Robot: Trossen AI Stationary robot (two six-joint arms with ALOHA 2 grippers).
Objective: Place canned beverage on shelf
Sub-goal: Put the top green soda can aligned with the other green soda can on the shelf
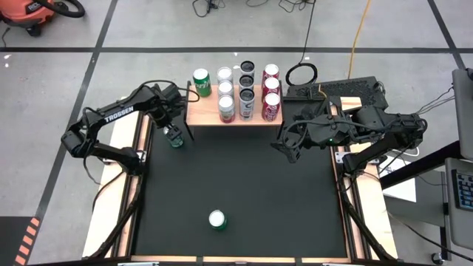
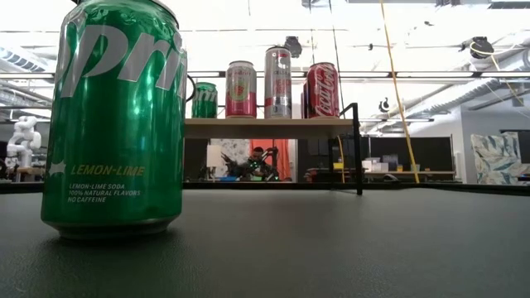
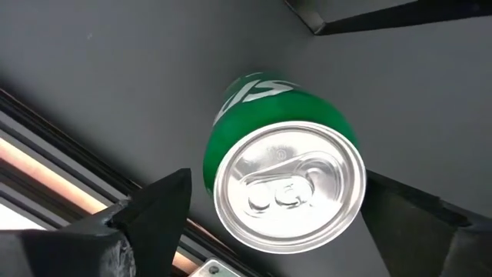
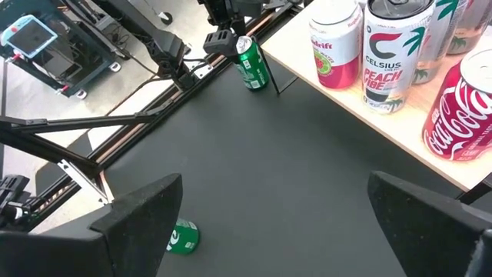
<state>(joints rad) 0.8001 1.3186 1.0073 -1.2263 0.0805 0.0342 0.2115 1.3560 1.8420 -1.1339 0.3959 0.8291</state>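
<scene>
Green can between open left gripper

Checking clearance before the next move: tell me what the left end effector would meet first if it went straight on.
Probably the green can standing on the table; the left end effector is open, straddling its top.

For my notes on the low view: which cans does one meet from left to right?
Big green Sprite can on the table → small green can on the shelf → pink can → tall silver can → red Coca-Cola can.
</scene>
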